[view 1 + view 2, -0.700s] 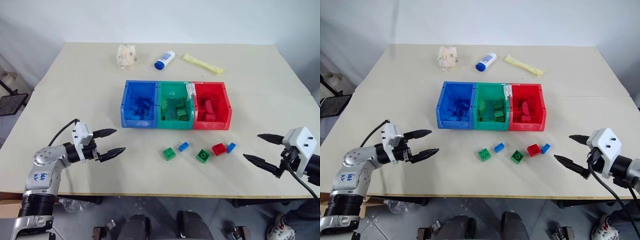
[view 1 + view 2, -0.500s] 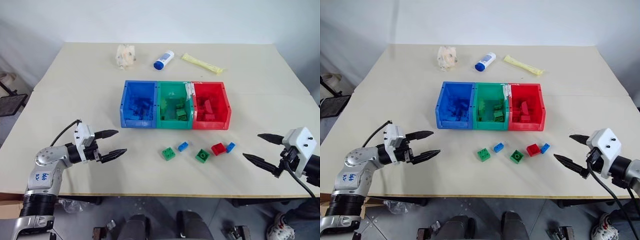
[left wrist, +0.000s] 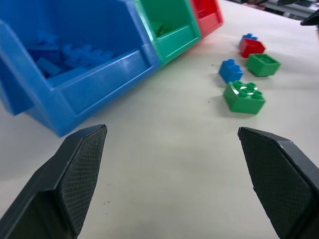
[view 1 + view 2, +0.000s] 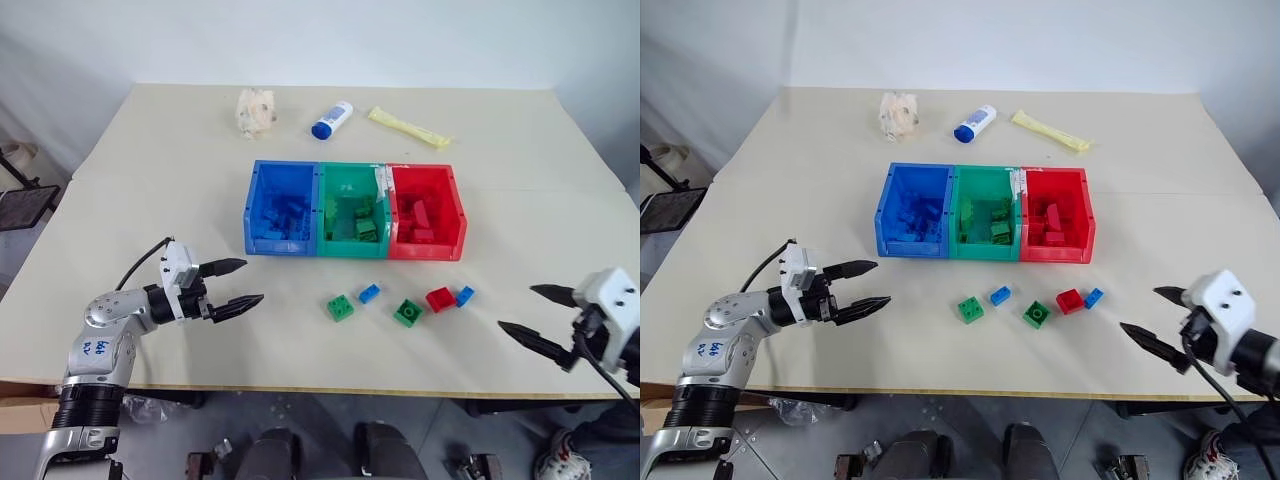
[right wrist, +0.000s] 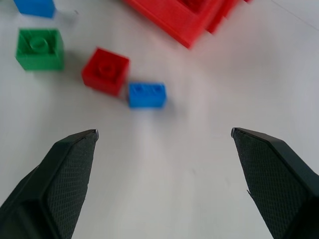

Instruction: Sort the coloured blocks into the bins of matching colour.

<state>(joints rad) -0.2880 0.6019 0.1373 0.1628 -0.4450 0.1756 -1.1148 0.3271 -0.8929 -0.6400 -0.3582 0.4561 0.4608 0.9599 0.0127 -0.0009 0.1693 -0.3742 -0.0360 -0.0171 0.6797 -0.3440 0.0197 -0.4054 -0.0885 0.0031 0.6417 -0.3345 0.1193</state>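
Beige table [image 4: 150,190] holds three bins [image 4: 354,210], five loose blocks [image 4: 405,312] at centre; both grippers, left [image 4: 240,283] and right [image 4: 535,312], empty, spread.

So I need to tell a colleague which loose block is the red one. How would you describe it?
Start at the three joined bins mid-table, then drop to the row of five loose blocks in front. The red block is second from the robot's right, touching a small blue block; it is the only red one outside the bins.

Bins [image 4: 355,212] mid-worktop [image 4: 150,180], loose blocks [image 4: 405,301] in front
More blocks are held inside the bins.
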